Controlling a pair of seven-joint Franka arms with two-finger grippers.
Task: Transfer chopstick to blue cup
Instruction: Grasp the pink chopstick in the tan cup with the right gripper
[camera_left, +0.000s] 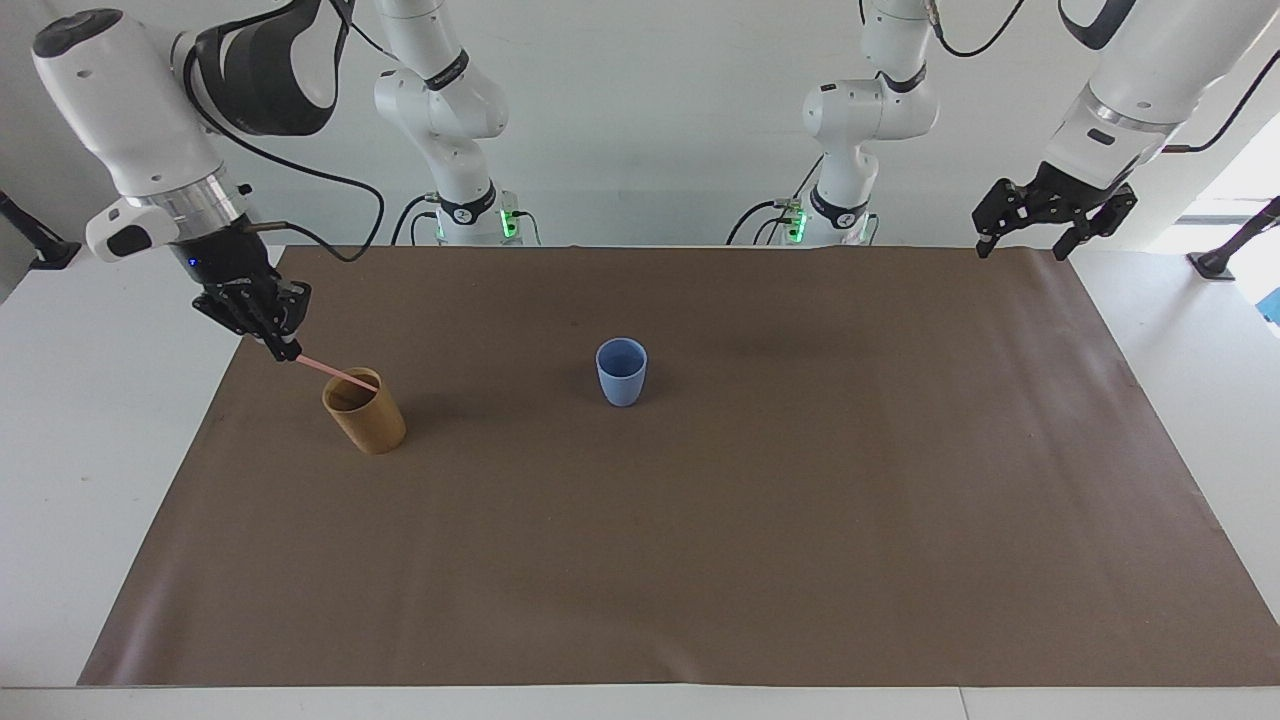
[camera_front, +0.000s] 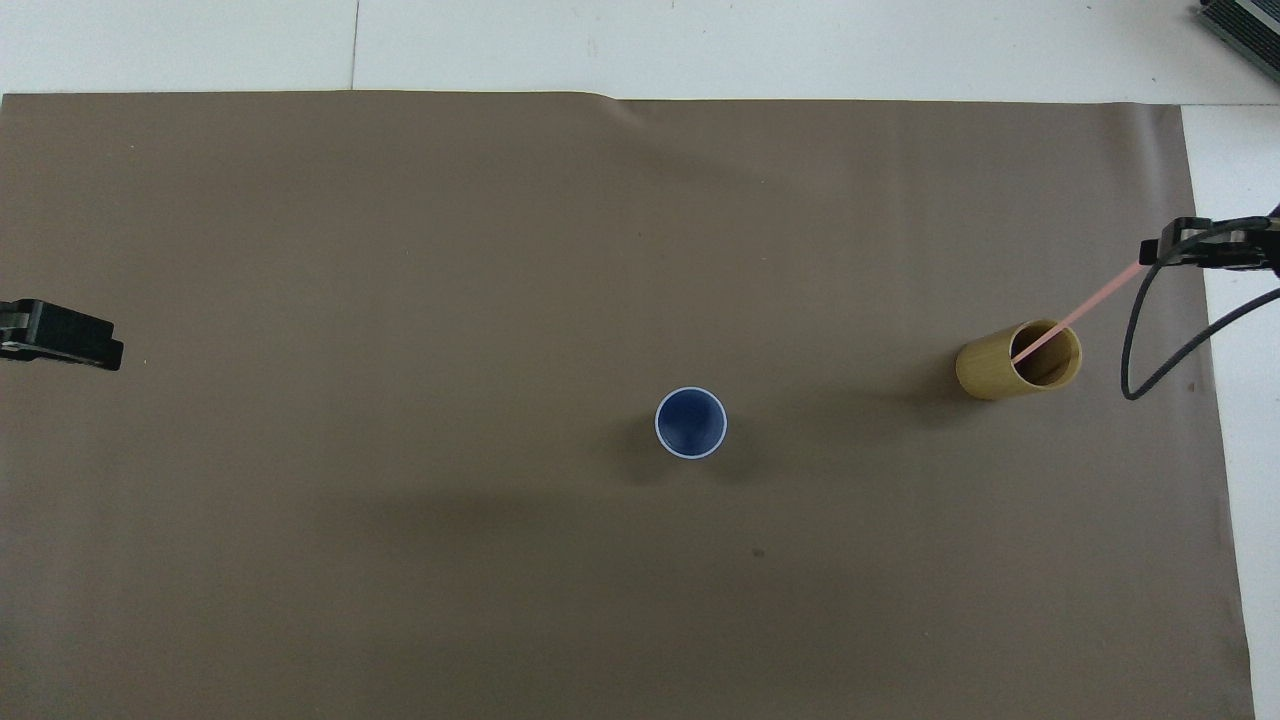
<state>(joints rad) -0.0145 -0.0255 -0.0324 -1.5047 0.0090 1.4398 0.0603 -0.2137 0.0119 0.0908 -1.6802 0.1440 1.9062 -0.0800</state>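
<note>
Right gripper (camera_left: 283, 347), pinched on the chopstick (camera_left: 335, 374), has its lower end barely inside the bamboo cup (camera_left: 365, 411). Carrying and dropping into the blue cup (camera_left: 621, 371), well apart from the bamboo cup, remains. Left gripper (camera_left: 1030, 222) is still drawing back and up, spread wide.

We see a matt brown mat (camera_left: 700, 560) that looks like paper, faintly creased, laid over a smooth white table (camera_left: 1180, 400). The tan cup (camera_left: 366, 415) has a wood-like, bamboo-coloured finish with a dull sheen, while the blue cup (camera_left: 621, 372) looks like smooth matt plastic. The chopstick (camera_left: 335, 372) is a smooth pale pink stick, and the arms' shells (camera_left: 130, 110) look like glossy white plastic with black parts.
</note>
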